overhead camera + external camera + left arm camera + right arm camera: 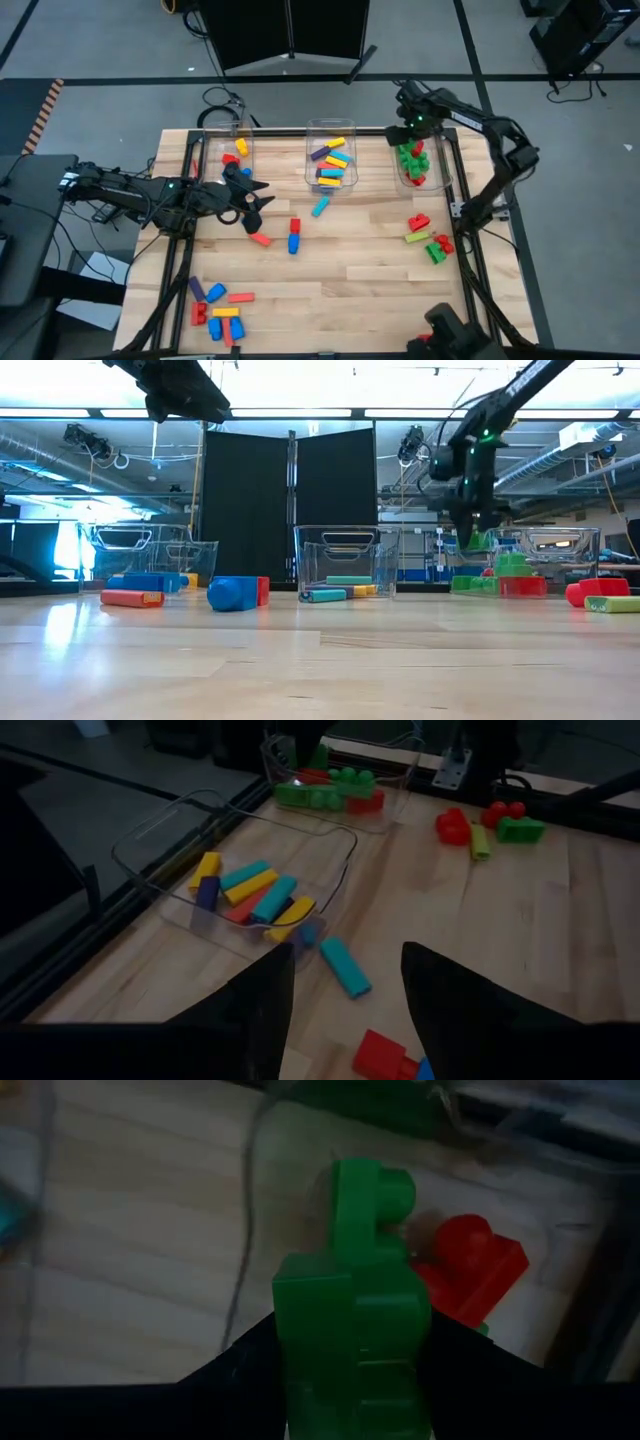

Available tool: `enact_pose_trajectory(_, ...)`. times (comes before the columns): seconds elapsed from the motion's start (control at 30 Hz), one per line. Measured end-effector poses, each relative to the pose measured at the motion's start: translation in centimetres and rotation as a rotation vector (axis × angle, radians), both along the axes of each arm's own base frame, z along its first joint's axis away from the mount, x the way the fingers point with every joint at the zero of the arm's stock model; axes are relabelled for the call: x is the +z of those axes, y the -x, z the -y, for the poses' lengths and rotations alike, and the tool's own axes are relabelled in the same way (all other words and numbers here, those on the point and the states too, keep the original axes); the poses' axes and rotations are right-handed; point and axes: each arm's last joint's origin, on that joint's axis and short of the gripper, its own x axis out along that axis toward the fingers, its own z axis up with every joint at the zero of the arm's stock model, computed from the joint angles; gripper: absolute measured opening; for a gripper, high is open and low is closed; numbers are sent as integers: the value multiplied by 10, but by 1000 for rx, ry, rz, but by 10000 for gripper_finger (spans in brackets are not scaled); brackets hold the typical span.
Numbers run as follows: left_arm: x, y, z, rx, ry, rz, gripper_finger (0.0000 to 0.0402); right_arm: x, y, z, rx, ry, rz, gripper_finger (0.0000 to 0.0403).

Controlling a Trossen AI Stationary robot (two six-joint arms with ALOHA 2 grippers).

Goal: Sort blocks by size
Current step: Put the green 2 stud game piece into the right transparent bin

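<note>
Wooden tabletop is carrying three clear bins along its far edge, and the blocks are sitting partly sorted: long ones in the middle bin, chunky greens and reds in the right bin, a few short ones in the left bin, with loose clusters near the front left corner and by the right edge.

Right gripper is hanging over the right bin, pinching a chunky green block between its fingers, so the drop-off step looks to be in hand. Next move, by my reckoning, calls for lowering inside the bin walls and spreading the fingers cleanly.

Left gripper is hovering above the table near the middle bin, fingers parted and carrying nothing, with a cyan block just ahead.

Only the right wrist view is showing the grip itself; from above, the green block is blending into the pile below. The low view is confirming that gripper is riding above the bin rim.
</note>
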Motion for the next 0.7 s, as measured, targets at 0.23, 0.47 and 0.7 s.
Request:
enact_pose_trajectory(0.23,0,0,0,-8,5,-1,193,-26,-2,10,38,-71,-50,176)
enact_pose_trajectory(0.47,0,0,0,-24,-24,-15,193,-30,-6,11,52,-66,-49,321)
enact_pose_trajectory(0.7,2,-1,0,-27,-73,-10,193,-16,1,7,44,-31,-54,383)
